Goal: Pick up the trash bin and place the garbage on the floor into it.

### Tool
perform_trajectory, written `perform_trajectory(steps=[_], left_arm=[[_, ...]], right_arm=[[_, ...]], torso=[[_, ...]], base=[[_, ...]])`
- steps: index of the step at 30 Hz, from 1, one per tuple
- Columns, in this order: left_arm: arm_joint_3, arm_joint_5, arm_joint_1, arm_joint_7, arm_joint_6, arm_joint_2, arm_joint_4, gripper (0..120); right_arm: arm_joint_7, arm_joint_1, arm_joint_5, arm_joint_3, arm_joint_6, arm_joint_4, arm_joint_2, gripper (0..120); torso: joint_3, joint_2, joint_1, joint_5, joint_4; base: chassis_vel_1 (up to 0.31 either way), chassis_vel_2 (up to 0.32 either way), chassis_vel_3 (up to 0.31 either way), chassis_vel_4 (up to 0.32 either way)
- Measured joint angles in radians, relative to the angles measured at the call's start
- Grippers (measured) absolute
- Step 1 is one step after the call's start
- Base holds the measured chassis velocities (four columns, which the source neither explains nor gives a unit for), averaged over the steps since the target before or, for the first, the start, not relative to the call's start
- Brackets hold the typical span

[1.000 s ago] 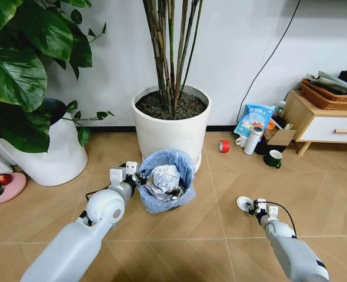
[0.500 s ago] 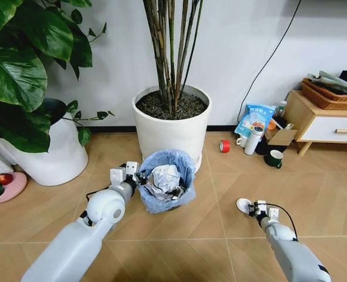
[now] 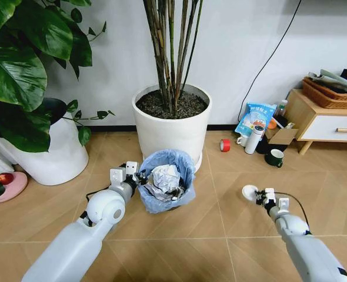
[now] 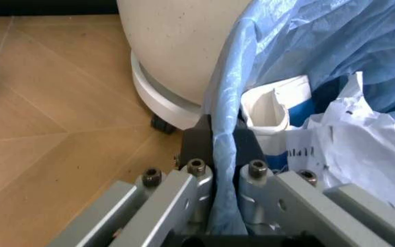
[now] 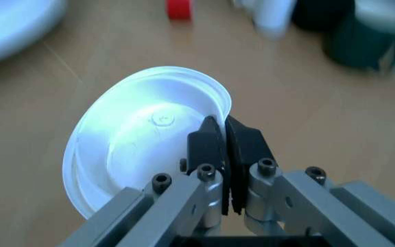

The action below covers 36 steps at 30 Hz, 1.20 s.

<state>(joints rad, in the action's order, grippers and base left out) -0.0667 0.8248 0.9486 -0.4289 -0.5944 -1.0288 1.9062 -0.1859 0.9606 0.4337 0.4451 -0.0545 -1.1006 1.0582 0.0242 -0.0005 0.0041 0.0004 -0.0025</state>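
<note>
The trash bin (image 3: 166,189), lined with a light-blue bag and already holding crumpled white paper (image 3: 165,176), is being held at the lower centre of the head view, just in front of the big white planter (image 3: 172,126). Its rim is being pinched by the left gripper (image 3: 139,176); in the left wrist view the fingers (image 4: 197,149) are being seen clamped on the blue bag edge (image 4: 226,134).

At the lower right of the head view, a white round lid (image 3: 249,191) is being gripped by the right gripper (image 3: 259,195). In the right wrist view the fingers (image 5: 208,146) are closed tight on the lid's rim (image 5: 215,98), with the wooden floor (image 5: 101,72) beneath; the lid is lifted clear of the floor.

The step in hand appears to be the collecting of this lid. The next move would call for the lid to be carried toward the left of the frame, brought over the bin's opening, and released only once above the bag.
</note>
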Motion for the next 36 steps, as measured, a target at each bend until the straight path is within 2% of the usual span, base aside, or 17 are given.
perform_trajectory(steps=[3,5,6,8,9,10,11,12,14,15,16,17,20,26,31,35,36], left_arm=[[0.0,0.0,0.002,0.0,0.0,0.0,0.001,0],[-0.002,-0.002,0.006,-0.002,0.0,0.001,0.003,0],[-0.002,-0.002,0.006,-0.002,0.0,0.001,0.003,0],[-0.003,-0.006,0.01,-0.004,0.0,0.001,0.004,0],[-0.001,-0.007,0.011,-0.006,0.0,-0.002,0.004,0],[-0.001,-0.007,0.011,-0.006,0.0,-0.002,0.004,0],[0.002,-0.007,0.008,-0.009,0.0,-0.006,0.004,0],[0.005,-0.007,0.006,-0.011,-0.002,-0.009,0.004,0],[0.008,-0.007,0.005,-0.012,-0.003,-0.011,0.003,0],[0.011,-0.007,0.001,-0.013,-0.006,-0.014,0.001,0],[0.012,-0.007,0.0,-0.013,-0.006,-0.014,0.001,0],[0.015,-0.005,-0.003,-0.014,-0.009,-0.017,-0.001,0],[0.02,0.003,-0.011,-0.016,-0.018,-0.019,-0.002,0],[0.026,0.017,-0.022,-0.017,-0.024,-0.016,-0.008,0],[0.027,0.02,-0.024,-0.017,-0.024,-0.014,-0.009,0],[0.026,0.021,-0.026,-0.016,-0.024,-0.016,-0.011,0],[0.026,0.021,-0.026,-0.016,-0.024,-0.016,-0.011,0]], right_arm=[[0.001,0.009,0.016,0.003,-0.012,-0.052,-0.013,0],[0.003,0.035,0.054,0.005,-0.046,-0.2,-0.047,0],[0.003,0.035,0.054,0.005,-0.046,-0.2,-0.047,0],[0.008,0.056,0.1,0.008,-0.087,-0.372,-0.088,0],[0.012,0.065,0.13,0.004,-0.118,-0.485,-0.107,0],[0.012,0.065,0.13,0.004,-0.118,-0.485,-0.107,0],[0.016,0.067,0.156,-0.003,-0.146,-0.584,-0.124,0],[0.018,0.066,0.174,-0.013,-0.167,-0.648,-0.135,0],[0.02,0.062,0.188,-0.023,-0.184,-0.69,-0.143,0],[0.021,0.051,0.213,-0.048,-0.213,-0.754,-0.153,0],[0.021,0.049,0.218,-0.054,-0.218,-0.766,-0.155,0],[0.023,0.034,0.247,-0.089,-0.249,-0.816,-0.166,0],[0.034,0.004,0.277,-0.172,-0.275,-0.873,-0.18,0],[0.062,-0.045,0.293,-0.325,-0.294,-0.912,-0.188,0],[0.066,-0.058,0.281,-0.374,-0.311,-0.919,-0.178,0],[0.075,-0.055,0.272,-0.399,-0.329,-0.933,-0.174,16],[0.075,-0.055,0.272,-0.399,-0.329,-0.933,-0.174,16]], torso=[[0.0,0.0,0.0,-0.002,0.0006],[0.0,0.0,0.0,-0.0001,-0.0001],[0.0,0.0,0.0,-0.0001,-0.0001],[0.0,0.0,0.0,-0.0027,0.0001],[0.0,0.0,0.0,-0.0014,0.0003],[0.0,0.0,0.0,-0.0014,0.0003],[0.0,0.001,0.0,-0.0003,0.0003],[0.0,0.001,0.0,-0.0026,0.0003],[0.0,0.001,0.0,-0.0026,0.0002],[0.0,0.001,0.0,-0.0003,0.0003],[0.0,0.001,0.0,-0.0002,0.0003],[0.0,0.001,0.0,-0.0019,0.0002],[0.0,0.001,0.0,-0.0008,0.0004],[0.0,0.001,0.0,-0.0013,0.0002],[0.0,0.001,0.0,-0.001,0.0003],[0.0,0.001,0.0,-0.0012,0.0002],[0.0,0.001,0.0,-0.0012,0.0002]], base=[[0.0,0.0,0.0,0.0],[0.0,0.0,0.0,0.0],[0.0,0.0,0.0,0.0],[0.0,0.0,0.0,0.0],[0.0,0.0,0.0,0.0],[0.0,0.0,0.0,0.0],[0.0,0.0,0.0,0.0],[0.0,0.0,0.0,0.0],[0.0,0.0,0.0,0.0],[0.0,0.0,0.0,0.0],[0.0,0.0,0.0,0.0],[0.0,0.0,0.0,0.0],[0.0,0.0,0.0,0.0],[0.0,0.0,0.0,0.0],[0.0,0.0,0.0,0.0],[0.0,0.0,0.0,0.0],[0.0,0.0,0.0,0.0]])
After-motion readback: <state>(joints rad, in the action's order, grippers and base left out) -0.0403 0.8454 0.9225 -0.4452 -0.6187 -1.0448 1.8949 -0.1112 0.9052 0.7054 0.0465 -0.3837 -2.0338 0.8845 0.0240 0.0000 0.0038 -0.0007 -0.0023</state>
